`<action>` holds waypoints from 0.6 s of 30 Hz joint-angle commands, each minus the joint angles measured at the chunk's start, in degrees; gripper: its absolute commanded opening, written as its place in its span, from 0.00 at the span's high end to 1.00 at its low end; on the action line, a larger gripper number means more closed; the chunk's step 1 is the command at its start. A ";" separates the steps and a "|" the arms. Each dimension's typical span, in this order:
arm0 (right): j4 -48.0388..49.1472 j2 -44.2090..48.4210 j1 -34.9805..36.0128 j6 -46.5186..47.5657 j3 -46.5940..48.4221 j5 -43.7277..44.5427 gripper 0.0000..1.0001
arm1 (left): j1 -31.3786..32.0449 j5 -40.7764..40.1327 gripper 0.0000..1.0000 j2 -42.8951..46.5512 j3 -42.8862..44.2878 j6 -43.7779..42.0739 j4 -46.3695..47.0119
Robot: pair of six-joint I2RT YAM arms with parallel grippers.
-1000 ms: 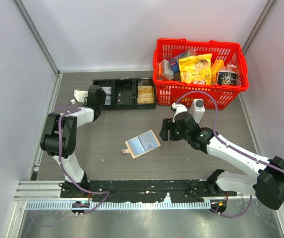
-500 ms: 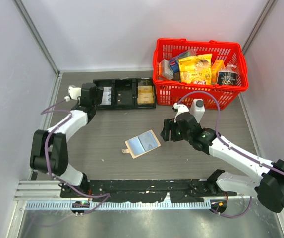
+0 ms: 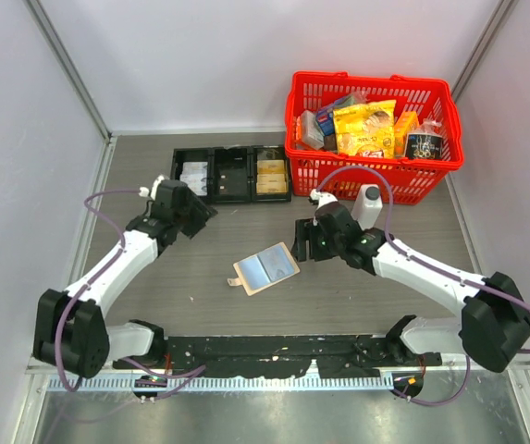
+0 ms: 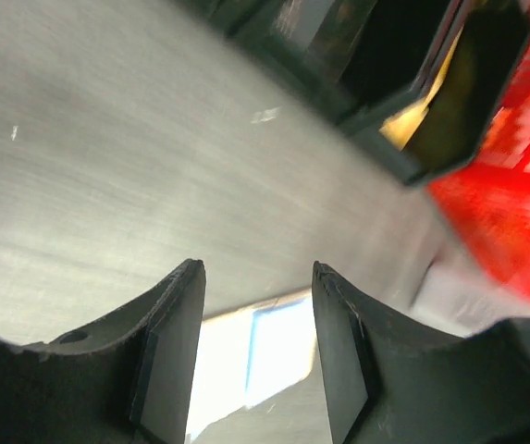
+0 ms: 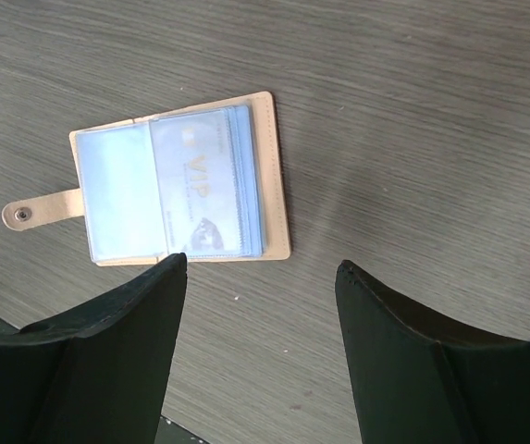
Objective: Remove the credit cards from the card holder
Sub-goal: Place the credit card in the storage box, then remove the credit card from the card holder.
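Observation:
The card holder lies open and flat on the table, tan outside with pale blue sleeves. In the right wrist view the card holder shows a pale credit card marked "VIP" inside a sleeve, and its snap tab points left. My right gripper hovers open just right of the holder, holding nothing. My left gripper is open and empty, a little in front of the black tray. The card holder appears washed out between its fingers, farther off.
The black three-compartment tray has pale flat items in its left cell and yellowish ones in its right cell. A red basket full of packets stands at the back right. A white bottle stands just behind my right arm.
My left arm has swung back from the tray's left end toward the middle of the table, and its jaws have opened. My right gripper has shifted slightly left toward the holder.

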State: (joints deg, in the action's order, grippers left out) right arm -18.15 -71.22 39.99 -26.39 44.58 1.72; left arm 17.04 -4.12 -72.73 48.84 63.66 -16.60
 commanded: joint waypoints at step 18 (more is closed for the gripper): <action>-3.73 -18.77 5.36 -4.90 13.60 -1.98 0.44 | 18.56 11.68 0.51 4.53 -13.24 -7.58 -8.63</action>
State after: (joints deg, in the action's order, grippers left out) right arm -19.77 -87.79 43.46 -30.35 54.52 -2.13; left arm 35.20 4.56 -67.42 36.47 55.96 -29.30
